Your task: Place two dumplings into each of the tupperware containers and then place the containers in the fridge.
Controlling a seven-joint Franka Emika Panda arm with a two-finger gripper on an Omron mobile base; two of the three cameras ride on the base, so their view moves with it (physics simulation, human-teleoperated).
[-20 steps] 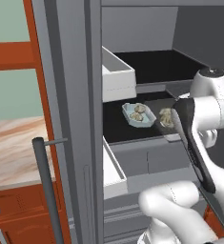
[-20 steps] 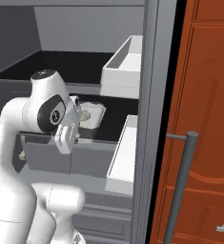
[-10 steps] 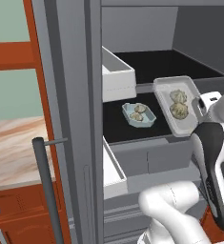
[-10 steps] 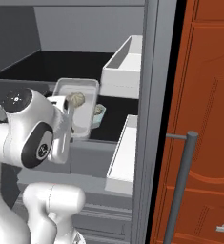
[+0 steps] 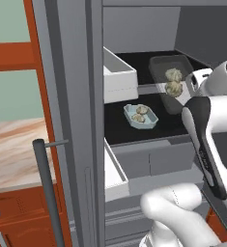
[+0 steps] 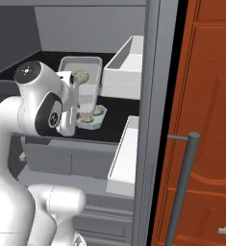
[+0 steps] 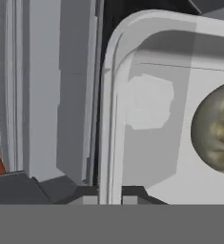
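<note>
The gripper (image 7: 109, 198) clamps the pale grey tub (image 5: 159, 67), holding two lumpy dumplings (image 5: 173, 82).

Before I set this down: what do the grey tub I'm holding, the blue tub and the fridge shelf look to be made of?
Grey tupperware container: looks like thin matte plastic, with a smooth flared rim and rounded corners.
Pale blue tupperware container: likely the same kind of plastic, with a soft, dull sheen.
Fridge shelf: flat, uniformly black and smooth; whether it is glass or plastic cannot be told from the render.
</note>
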